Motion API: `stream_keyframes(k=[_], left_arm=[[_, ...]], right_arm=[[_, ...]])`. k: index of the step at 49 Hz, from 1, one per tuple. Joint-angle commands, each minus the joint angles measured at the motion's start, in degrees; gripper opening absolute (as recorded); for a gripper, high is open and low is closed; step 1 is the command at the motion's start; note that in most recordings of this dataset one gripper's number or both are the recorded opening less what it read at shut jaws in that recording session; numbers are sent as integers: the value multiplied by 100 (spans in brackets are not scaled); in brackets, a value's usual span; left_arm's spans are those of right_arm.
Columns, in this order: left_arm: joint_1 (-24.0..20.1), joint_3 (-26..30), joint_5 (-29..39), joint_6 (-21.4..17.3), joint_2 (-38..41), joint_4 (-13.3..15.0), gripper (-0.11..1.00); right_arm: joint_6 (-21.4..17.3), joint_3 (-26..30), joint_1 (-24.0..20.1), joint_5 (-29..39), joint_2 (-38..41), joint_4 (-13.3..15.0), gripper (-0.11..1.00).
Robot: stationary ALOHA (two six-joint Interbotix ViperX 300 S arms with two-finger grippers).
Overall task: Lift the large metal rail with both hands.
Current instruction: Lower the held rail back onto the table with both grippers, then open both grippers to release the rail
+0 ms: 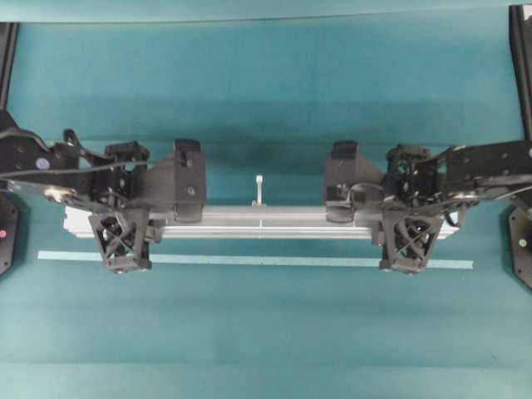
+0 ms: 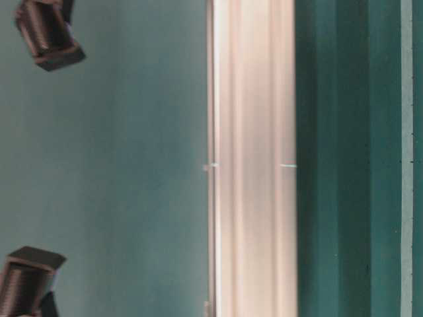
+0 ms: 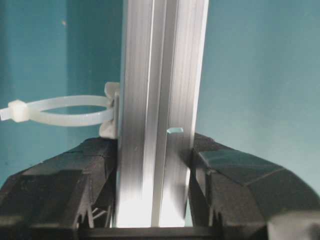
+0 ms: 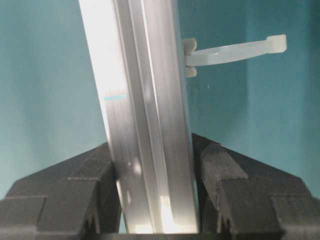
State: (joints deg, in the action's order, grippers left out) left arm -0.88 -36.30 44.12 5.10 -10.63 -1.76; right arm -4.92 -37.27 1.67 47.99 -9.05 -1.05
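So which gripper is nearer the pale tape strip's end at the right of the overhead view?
Right. The right gripper, shut on the large metal rail, overlaps the tape strip near that end. The left gripper grips the rail near the strip's opposite end.

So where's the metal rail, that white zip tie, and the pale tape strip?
metal rail (image 1: 274, 223): overhead view, middle of the bar.
white zip tie (image 3: 65, 111): left wrist view, its loop.
pale tape strip (image 1: 266, 261): overhead view, mid-length.

Grooved rail (image 3: 157, 100) seen as brushed silver metal, glossy, zip tie (image 3: 60, 111) as translucent white plastic, gripper fingers (image 3: 55, 190) as matt black plastic
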Motion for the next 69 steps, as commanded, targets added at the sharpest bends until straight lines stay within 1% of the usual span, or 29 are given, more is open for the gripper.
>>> stream_keyframes(k=[1, 9, 16, 23, 31, 44, 55, 62, 69], left_arm=[[-18, 44, -264, 35, 9, 9, 36], [-18, -149, -615, 53, 158, 9, 36], [0, -290, -712, 193, 272, 9, 36], [18, -422, -932, 211, 308, 9, 36], [26, -571, -1125, 255, 352, 9, 36], [44, -642, -1406, 255, 527, 9, 36], [167, -598, -1723, 299, 826, 9, 36], [185, -598, -1767, 413, 949, 9, 36], [185, -606, -1784, 378, 976, 9, 36]], right_arm=[[18, 9, -18, -211, 97, 0, 39], [-18, -79, -88, -457, 264, 9, 39], [-26, -255, -149, -703, 352, 9, 39], [-44, -378, -229, -932, 396, 9, 39], [-53, -475, -272, -1037, 492, 0, 39], [-53, -501, -272, -1187, 677, 0, 39], [-53, -501, -272, -1292, 809, 0, 39], [-53, -501, -272, -1327, 817, -26, 39], [-53, -501, -272, -1354, 826, -26, 39]])
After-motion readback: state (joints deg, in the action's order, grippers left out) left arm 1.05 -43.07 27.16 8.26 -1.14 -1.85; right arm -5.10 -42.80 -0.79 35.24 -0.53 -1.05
